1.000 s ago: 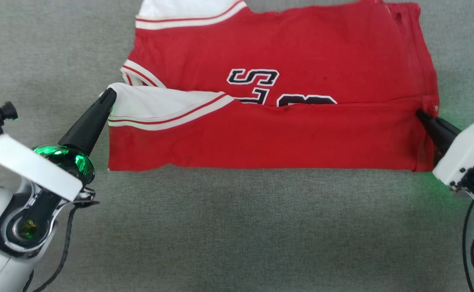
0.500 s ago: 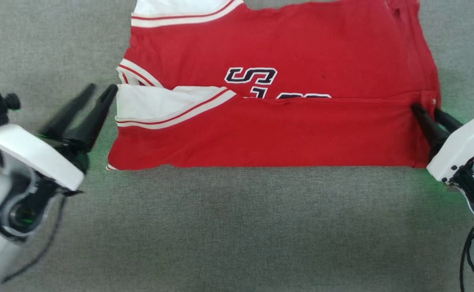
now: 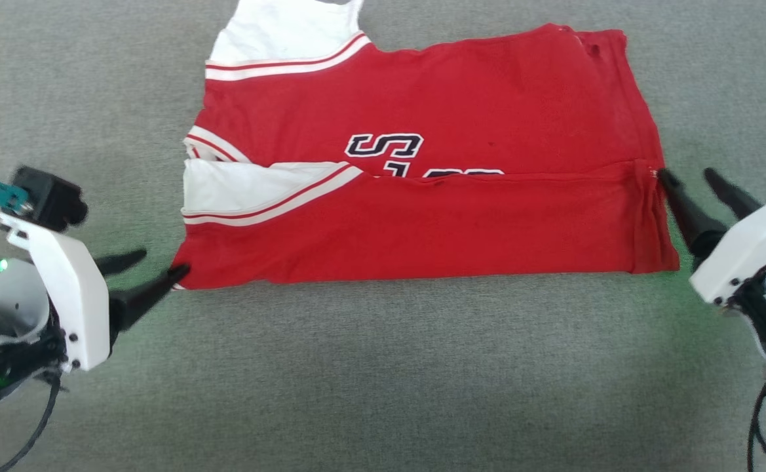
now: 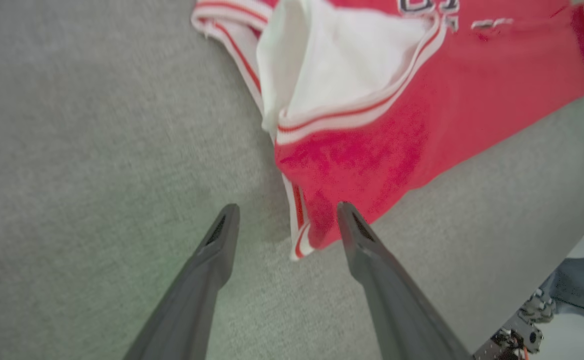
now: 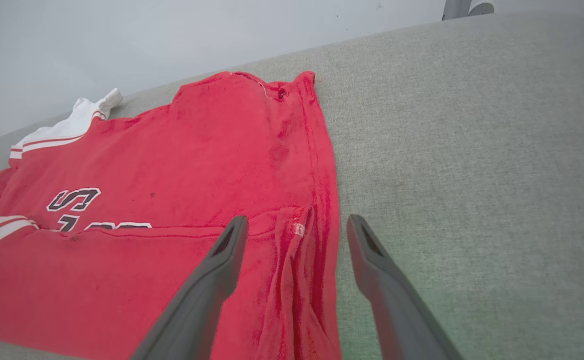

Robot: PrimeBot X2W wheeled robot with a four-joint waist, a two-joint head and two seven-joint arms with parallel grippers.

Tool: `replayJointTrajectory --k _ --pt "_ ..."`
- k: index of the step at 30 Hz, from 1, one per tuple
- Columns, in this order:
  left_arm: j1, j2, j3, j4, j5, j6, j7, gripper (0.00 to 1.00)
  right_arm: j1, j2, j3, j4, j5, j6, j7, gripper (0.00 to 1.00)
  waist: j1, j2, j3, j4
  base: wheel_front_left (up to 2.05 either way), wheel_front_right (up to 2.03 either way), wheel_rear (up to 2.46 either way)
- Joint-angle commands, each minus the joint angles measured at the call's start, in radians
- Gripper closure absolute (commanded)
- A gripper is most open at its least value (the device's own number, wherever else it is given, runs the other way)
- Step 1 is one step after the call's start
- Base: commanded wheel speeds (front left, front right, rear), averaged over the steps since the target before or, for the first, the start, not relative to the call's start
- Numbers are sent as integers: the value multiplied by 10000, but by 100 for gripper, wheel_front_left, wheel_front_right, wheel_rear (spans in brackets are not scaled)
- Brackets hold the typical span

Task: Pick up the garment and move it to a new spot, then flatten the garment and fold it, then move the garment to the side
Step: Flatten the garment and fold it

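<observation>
Released, and both jaws have sprung wide! Left jaws bracket the near corner of the shirt (image 3: pixel 422 223), right jaws bracket its hem edge. It lies half-folded, flat on the grey tabletop (image 3: pixel 383 367).

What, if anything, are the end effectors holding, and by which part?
Nothing is held: left end effector and right end effector stand open at the ends of the garment.

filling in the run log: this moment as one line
garment: near edge folded over, on grey surface | left gripper: jaws open, at corner | right gripper: jaws open, at hem
</observation>
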Motion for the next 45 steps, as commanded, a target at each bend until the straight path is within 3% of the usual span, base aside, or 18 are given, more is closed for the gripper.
replayJointTrajectory --k 1,7,13,14,15,16,17,26,33,34,35,37,45 --pt "28 80 -90 -86 -11 152 362 0 133 96 116 -32 113 -5 103 0 0 0 45 -140 0 0 0" --pt "29 -266 -185 334 -751 241 1059 0 154 44 281 -85 215 -5 271 0 0 0 228 -328 0 0 0" --pt "-230 -1091 -474 1812 -1136 8 1839 0 -97 73 523 -35 201 -5 380 0 0 0 427 -554 0 0 0" --pt "-252 -1225 -493 1992 -1217 -80 1885 11 -137 54 607 -27 204 -5 412 0 0 0 440 -581 0 0 0" --pt "-266 -1403 -458 2174 -1395 -138 1932 57 -174 29 684 -22 208 -5 494 0 0 0 450 -603 0 0 0" --pt "-303 -1516 -462 2288 -1462 -207 1972 95 -203 -14 752 -20 207 -5 562 0 0 0 463 -621 0 0 0" --pt "-300 -1598 -494 2390 -1538 -262 2058 100 -228 -73 811 -20 197 -5 653 0 0 0 470 -633 0 0 0" --pt "-479 -1962 -593 2307 -1359 -564 1790 100 -201 -1014 1441 -64 92 -5 2805 0 0 0 442 -389 0 0 0" --pt "-637 -2082 -619 1954 -1203 -586 1444 100 -529 -916 1858 265 -97 -3 4506 0 0 0 541 -145 0 0 0" --pt "-649 -2089 -611 1920 -1189 -587 1363 100 -545 -893 1959 333 -94 -3 4625 41 0 0 538 -113 0 0 0" --pt "-646 -2101 -610 1902 -1189 -586 1314 100 -562 -861 1994 397 -84 -3 4679 55 0 0 526 -80 0 0 0" --pt "-584 -2147 -640 1864 -1188 -579 1185 100 -567 -851 1996 477 -56 -3 4682 100 0 0 474 -7 0 0 0" --pt "287 -1586 -571 999 -1530 -581 306 100 -23 -1305 1769 49 287 -5 4436 100 0 0 77 140 0 0 0"
